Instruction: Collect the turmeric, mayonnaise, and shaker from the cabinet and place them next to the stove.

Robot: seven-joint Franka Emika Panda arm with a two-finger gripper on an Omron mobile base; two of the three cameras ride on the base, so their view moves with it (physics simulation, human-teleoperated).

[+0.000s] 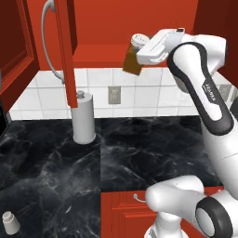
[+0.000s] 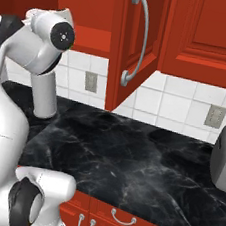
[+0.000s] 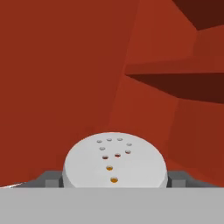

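We saw the claw (image 1: 137,50) pinching the turmeric (image 1: 133,59) just under its white lid, tilted, at the open cabinet (image 1: 116,28); we judged the jar light, rigid, smooth and liable to slip.

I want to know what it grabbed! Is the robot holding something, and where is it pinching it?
Yes. The pincer holds the turmeric, tilted in front of the cabinet, gripped near its white lid.
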